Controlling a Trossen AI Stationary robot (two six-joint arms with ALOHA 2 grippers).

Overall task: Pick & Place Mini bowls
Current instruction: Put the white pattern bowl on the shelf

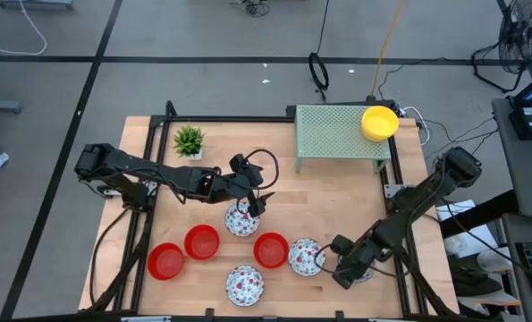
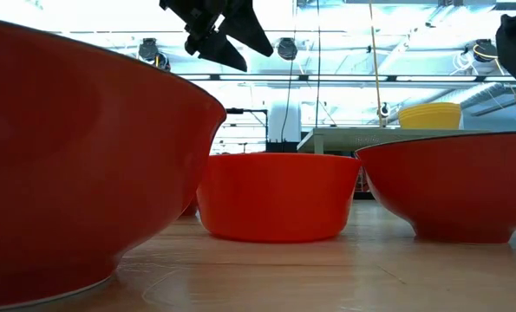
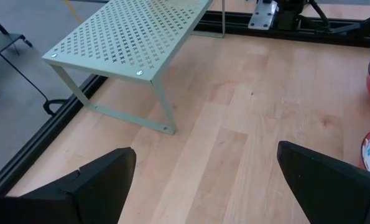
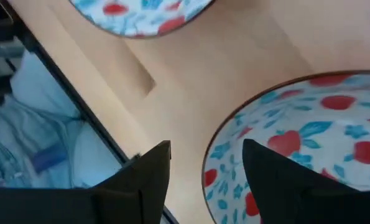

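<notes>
A green perforated rack [image 1: 342,134] stands near a potted plant [image 1: 189,139].

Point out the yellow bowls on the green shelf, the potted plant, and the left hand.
yellow bowls [image 1: 379,122]: high view, middle of the stack's top.
potted plant [image 1: 189,139]: high view, its green leaves.
left hand [image 1: 256,202]: high view, between its fingertips, above a speckled bowl.
</notes>
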